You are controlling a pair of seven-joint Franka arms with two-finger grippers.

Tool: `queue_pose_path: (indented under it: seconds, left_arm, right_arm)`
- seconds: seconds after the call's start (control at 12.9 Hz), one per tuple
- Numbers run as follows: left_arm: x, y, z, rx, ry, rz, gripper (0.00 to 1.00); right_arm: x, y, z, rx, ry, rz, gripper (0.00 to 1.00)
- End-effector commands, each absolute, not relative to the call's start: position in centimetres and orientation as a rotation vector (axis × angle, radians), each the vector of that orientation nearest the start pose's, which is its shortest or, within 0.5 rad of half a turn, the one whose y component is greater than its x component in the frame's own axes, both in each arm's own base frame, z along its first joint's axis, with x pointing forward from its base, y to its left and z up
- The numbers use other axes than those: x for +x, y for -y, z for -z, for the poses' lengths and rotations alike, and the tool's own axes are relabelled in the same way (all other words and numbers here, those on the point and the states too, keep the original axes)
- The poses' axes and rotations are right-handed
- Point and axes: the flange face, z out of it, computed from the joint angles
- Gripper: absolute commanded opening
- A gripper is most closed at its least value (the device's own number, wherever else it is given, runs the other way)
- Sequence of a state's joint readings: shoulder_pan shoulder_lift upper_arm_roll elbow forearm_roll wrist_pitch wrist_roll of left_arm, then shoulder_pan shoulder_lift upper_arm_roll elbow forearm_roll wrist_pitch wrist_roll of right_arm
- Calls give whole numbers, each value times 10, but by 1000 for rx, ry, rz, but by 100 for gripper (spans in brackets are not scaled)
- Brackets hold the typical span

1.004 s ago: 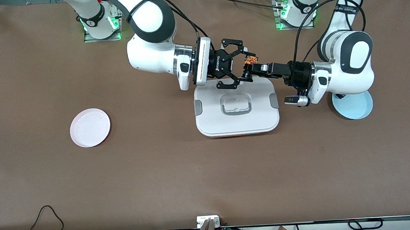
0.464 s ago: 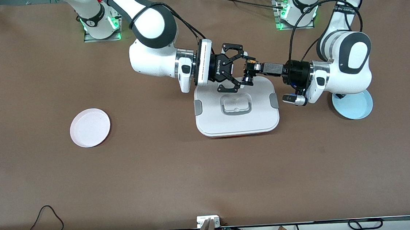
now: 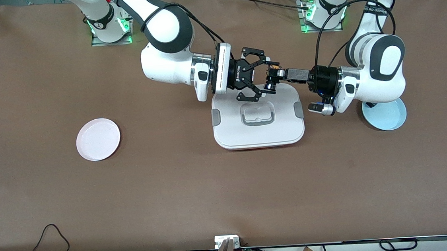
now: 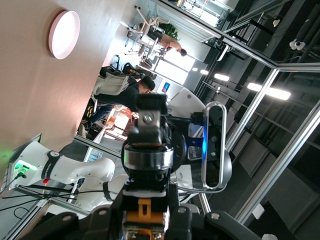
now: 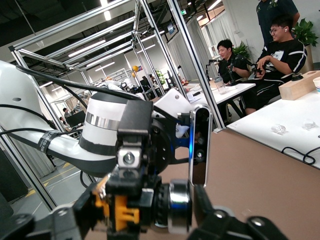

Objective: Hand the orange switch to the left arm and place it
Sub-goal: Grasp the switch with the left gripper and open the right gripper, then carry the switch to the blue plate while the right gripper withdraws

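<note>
Pinching the tiny black orange-capped switch [image 3: 271,75] above the flat white box [image 3: 258,116], the left end effector [image 3: 273,75] meets the right end effector [image 3: 258,73], its fingers spread around it.

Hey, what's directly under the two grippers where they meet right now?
The box lies under them: its white lid edge nearest the robots' bases sits below the left gripper, shut on the orange switch, and the open right gripper. The grippers cover part of that edge.
</note>
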State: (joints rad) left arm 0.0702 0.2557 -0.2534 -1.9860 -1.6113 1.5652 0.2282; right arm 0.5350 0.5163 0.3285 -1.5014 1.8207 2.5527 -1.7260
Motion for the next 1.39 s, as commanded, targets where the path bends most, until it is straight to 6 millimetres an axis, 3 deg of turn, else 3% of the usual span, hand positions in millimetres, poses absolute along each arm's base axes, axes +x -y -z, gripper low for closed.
queue_pose_path:
  seconds: [0.0,0.15,0.31,0.46,0.62,0.7,0.85,1.08,1.31]
  left_arm:
    - [557,200,-419,1450,-207,475,19]
    - [560,199,-425,1463,-192,465,19]
    - [567,191,-436,1537,-150,451,19]
    - [575,176,-448,1667,-81,428,19]
    - [577,159,-449,1776,-40,418,19]
    - [578,155,-451,1835,-1,415,19]
    - [586,126,-455,1976,50,395,17]
    - [594,106,-466,2247,260,361,15]
    - [596,84,-458,2432,510,341,14]
  right_arm:
    - [529,-510,-424,-1576,847,974,100]
    - [542,-495,-432,-1589,809,985,100]
    - [549,-483,-455,-1546,779,964,100]
    - [559,-464,-468,-1533,806,971,100]
    - [554,-456,-483,-1538,796,964,100]
    - [552,-449,-483,-1548,795,960,100]
    - [559,-426,-483,-1528,841,929,100]
    - [560,-398,-515,-1582,917,866,100]
    - [551,-323,-541,-1706,959,678,100]
